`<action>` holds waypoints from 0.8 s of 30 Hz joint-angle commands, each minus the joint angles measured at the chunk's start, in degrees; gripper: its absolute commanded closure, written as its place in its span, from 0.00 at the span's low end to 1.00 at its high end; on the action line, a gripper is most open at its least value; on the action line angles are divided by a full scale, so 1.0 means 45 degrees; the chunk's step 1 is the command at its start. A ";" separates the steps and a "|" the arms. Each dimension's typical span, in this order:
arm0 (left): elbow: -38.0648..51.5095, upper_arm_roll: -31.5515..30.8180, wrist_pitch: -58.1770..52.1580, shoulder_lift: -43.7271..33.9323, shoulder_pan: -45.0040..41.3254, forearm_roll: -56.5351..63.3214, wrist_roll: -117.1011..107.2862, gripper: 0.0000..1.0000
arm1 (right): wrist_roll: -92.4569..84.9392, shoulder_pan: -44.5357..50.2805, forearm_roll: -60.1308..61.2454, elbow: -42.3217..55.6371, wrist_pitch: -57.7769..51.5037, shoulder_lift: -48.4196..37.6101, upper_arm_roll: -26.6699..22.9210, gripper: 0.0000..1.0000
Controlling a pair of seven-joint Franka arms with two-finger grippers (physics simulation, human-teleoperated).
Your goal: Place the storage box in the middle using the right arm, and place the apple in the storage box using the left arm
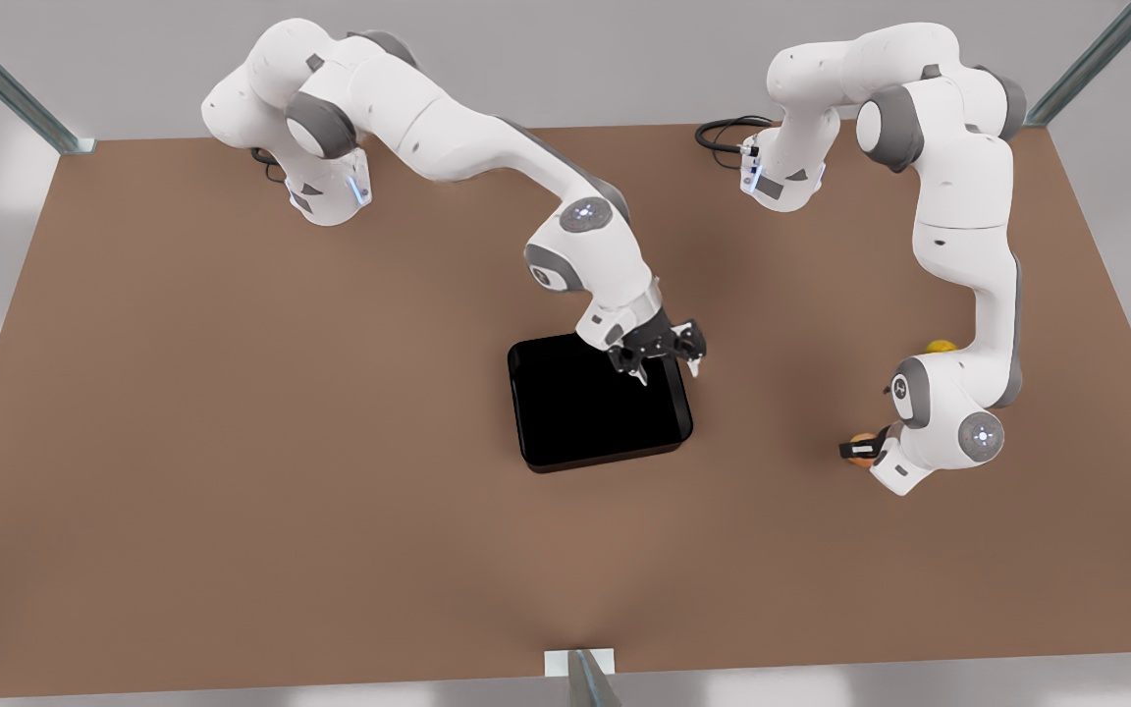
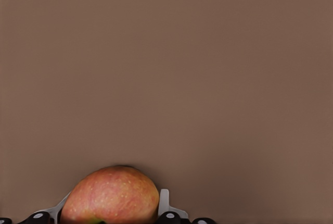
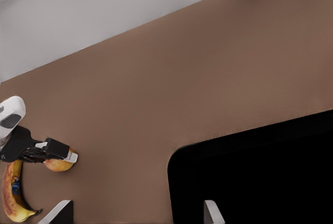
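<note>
The black storage box (image 1: 600, 407) (image 3: 260, 177) lies flat near the table's middle. My right gripper (image 1: 669, 361) (image 3: 138, 213) hovers open over the box's far corner on the front view's right, with nothing between its fingers. At the front view's right the pinkish-orange apple (image 1: 860, 444) (image 2: 112, 198) (image 3: 60, 164) rests on the table. My left gripper (image 1: 862, 450) (image 2: 112, 216) is low over it, its fingers (image 2: 164, 202) pressed against both sides of the fruit. The arm's wrist hides most of the apple in the front view.
A brown-spotted banana (image 3: 13, 195) lies just beside the apple. A small yellow-green fruit (image 1: 941, 347) peeks out behind the left arm. A metal post (image 1: 580, 673) stands at the table's near edge. Bare brown tabletop (image 1: 232, 442) spreads around the box.
</note>
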 commanded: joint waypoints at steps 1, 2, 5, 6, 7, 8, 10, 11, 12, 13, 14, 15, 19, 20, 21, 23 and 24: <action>0.0006 0.0000 -0.0003 0.0000 0.0000 -0.0105 0.0007 0.27 | -0.0461 -0.0259 0.0021 -0.0040 -0.0739 -0.0414 0.0160 0.00; 0.0006 0.0000 -0.0003 0.0000 0.0000 -0.0105 0.0007 0.27 | -0.2295 -0.1195 0.0118 -0.0741 -0.3413 -0.2033 0.0706 0.00; 0.0006 0.0000 -0.0023 -0.0039 0.0020 -0.0086 0.0026 0.30 | -0.9424 -0.4613 0.1701 -0.2715 -0.9724 -0.6448 0.0805 0.00; -0.0013 0.0000 -0.0023 -0.0059 0.0020 -0.0105 0.0026 0.30 | -1.0969 -0.5766 0.1545 -0.3281 -1.0779 -0.7406 0.0610 0.00; -0.0013 0.0000 -0.0042 -0.0098 0.0000 -0.0105 0.0007 0.30 | -1.1771 -0.7152 0.1525 -0.4355 -1.0820 -0.8422 -0.0053 0.00; -0.0013 0.0000 -0.0101 -0.0137 0.0020 -0.0105 0.0007 0.30 | -1.2649 -0.7934 0.1505 -0.4376 -1.1015 -0.8813 -0.0503 0.00; -0.0032 0.0000 -0.0140 -0.0176 0.0000 -0.0105 0.0007 0.30 | -1.2650 -0.8287 0.0587 -0.3731 -1.1953 -0.9106 -0.0406 0.00; -0.0052 0.0000 -0.0179 -0.0215 -0.0020 -0.0105 0.0007 0.30 | -1.2611 -0.8248 0.0626 -0.3712 -1.1972 -0.9068 -0.0347 0.00; -0.0052 0.0000 -0.0179 -0.0235 -0.0020 -0.0105 0.0007 0.30 | -1.2592 -0.8209 0.0685 -0.3731 -1.1914 -0.9028 -0.0347 0.00; -0.0052 0.0000 -0.0179 -0.0254 -0.0020 -0.0105 0.0007 0.30 | -1.2592 -0.8170 0.0685 -0.3731 -1.1875 -0.9028 -0.0328 0.00; -0.0052 0.0000 -0.0179 -0.0254 -0.0020 -0.0105 0.0007 0.30 | -1.2592 -0.8170 0.0704 -0.3731 -1.1875 -0.9028 -0.0328 0.00; -0.0071 0.0000 -0.0198 -0.0332 -0.0020 -0.0105 0.0007 0.30 | -1.2592 -0.8170 0.0704 -0.3731 -1.1875 -0.9028 -0.0328 0.00; -0.0325 0.0000 -0.0335 -0.0723 -0.0059 -0.0105 -0.0013 0.31 | -1.2631 -0.8092 0.0626 -0.3380 -1.2226 -0.8677 -0.0347 0.00; -0.0423 0.0000 -0.0354 -0.0821 -0.0059 -0.0105 -0.0013 0.31 | -1.2650 -0.8111 0.0626 -0.3360 -1.2226 -0.8677 -0.0347 0.00; -0.0540 0.0000 -0.0355 -0.0977 -0.0059 -0.0105 -0.0013 0.31 | -1.2689 -0.8131 0.0626 -0.3380 -1.2226 -0.8677 -0.0347 0.00; -0.0716 -0.0019 -0.0628 -0.1426 -0.0098 -0.0105 -0.0091 0.31 | -1.3137 -0.8326 0.0568 -0.3360 -1.2226 -0.8423 -0.0484 0.00; -0.0872 0.0000 -0.0686 -0.1679 -0.0195 -0.0105 -0.0111 0.31 | -1.4055 -0.8424 0.0257 -0.3360 -1.2050 -0.8384 -0.0504 0.00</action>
